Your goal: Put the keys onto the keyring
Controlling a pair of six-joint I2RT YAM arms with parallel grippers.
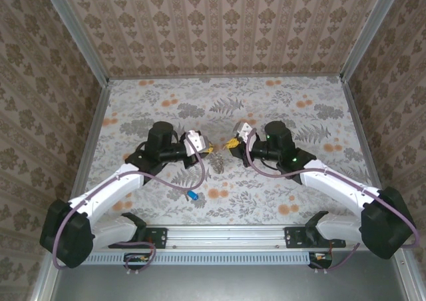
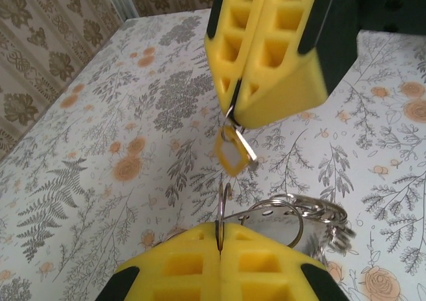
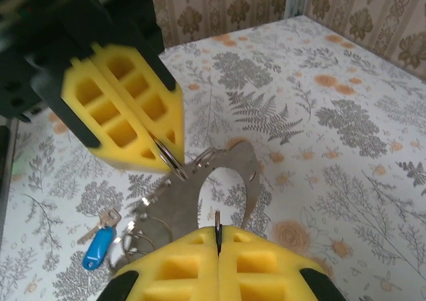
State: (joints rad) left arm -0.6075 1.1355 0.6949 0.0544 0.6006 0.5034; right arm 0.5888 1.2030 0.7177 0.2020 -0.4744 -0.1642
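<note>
Blue key [image 1: 193,196]: flat on the flowered table [image 1: 299,114] nearest the arm bases, apart from both grippers.
Left gripper [image 2: 219,238]: fingers pressed together on a thin ring of the keyring [image 3: 180,198].
Right gripper [image 3: 217,238]: fingers pinched on the yellow key [image 2: 233,156], close to that ring.
Keyring: hangs between the facing grippers, above mid-table.

You have the blue-headed key [image 3: 98,242] flat on the table [image 3: 346,134], the yellow-headed key [image 2: 229,156] dangling beside the silvery keyring [image 3: 190,184]
</note>
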